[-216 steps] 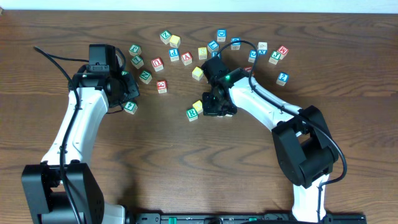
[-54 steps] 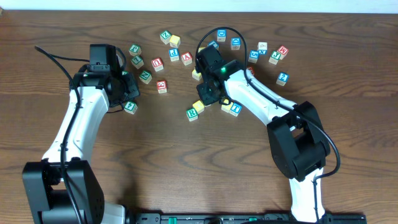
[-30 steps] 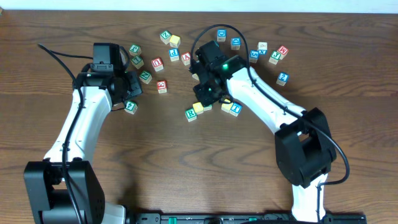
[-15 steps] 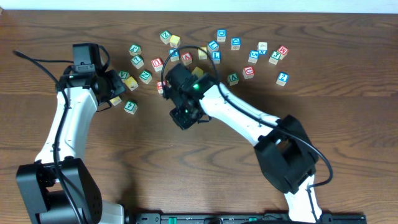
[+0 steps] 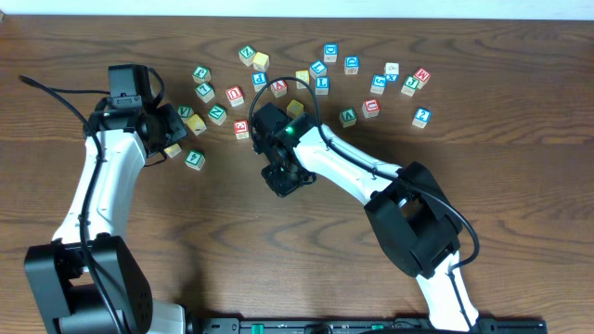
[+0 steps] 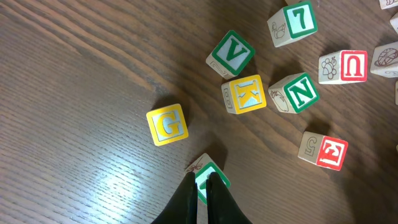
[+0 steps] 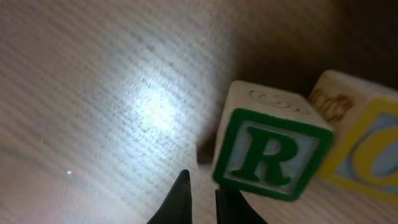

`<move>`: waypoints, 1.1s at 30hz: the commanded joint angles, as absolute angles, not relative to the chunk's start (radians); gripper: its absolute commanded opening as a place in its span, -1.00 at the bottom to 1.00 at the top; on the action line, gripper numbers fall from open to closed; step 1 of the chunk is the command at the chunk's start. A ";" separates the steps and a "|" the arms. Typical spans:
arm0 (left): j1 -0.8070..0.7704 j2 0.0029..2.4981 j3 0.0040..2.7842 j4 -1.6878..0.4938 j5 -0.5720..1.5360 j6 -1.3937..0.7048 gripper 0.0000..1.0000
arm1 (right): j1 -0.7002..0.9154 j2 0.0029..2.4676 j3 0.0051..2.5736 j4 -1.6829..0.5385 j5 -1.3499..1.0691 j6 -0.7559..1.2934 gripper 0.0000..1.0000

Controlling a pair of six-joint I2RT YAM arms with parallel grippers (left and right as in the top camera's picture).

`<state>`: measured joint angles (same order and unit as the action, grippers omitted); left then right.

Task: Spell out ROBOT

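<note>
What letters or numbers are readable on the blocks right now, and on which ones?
"R", green: R cube, right wrist view.
"G", yellow: G cube.
"K", yellow: K cube.
"V", green: V cube.
"N", green: N cube.
"7", green: 7 cube.
"U", red: U cube.
Yellow neighbour cube: letter blurred, cut off.
Overhead view: small and hard to read.

The table [image 6: 74, 74] is dark brown wood with a fine streaky grain. The R cube [image 7: 268, 152] has a green letter on a pale blue face inside a green border, and its visible side is pale wood with a design cut in. The yellow-framed cube [image 7: 367, 155] shows light blue within. The G cube [image 6: 167, 124] and K cube [image 6: 245, 94] are yellow with pale letters, the V cube [image 6: 231, 54] and N cube [image 6: 296, 93] green and white, the U cube [image 6: 343, 66] red on cream
</note>
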<state>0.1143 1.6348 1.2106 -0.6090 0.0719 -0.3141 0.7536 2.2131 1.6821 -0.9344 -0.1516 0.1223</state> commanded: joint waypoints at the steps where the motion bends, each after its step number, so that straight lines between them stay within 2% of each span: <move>1: 0.115 1.648 1.212 -0.612 0.060 -0.319 -0.85 | 0.737 2.213 1.686 -0.913 -0.121 0.142 -0.81; 12: 0.115 1.648 1.212 -0.612 0.060 -0.319 -0.85 | 0.726 2.213 1.686 -0.855 -0.114 0.145 -0.78; 20: 0.115 1.648 1.212 -0.612 0.060 -0.319 -0.85 | 0.727 2.210 1.710 -0.876 -0.149 0.146 -0.86; 27: 0.115 1.648 1.212 -0.612 0.060 -0.319 -0.85 | 0.735 2.203 1.784 -0.914 -0.243 0.145 -0.80; 31: 0.115 1.648 1.212 -0.612 0.060 -0.319 -0.85 | 0.751 2.207 1.785 -0.850 -0.234 0.188 -0.78; 33: 0.115 1.648 1.212 -0.612 0.060 -0.319 -0.85 | 0.760 2.216 1.785 -0.790 -0.201 0.228 -0.69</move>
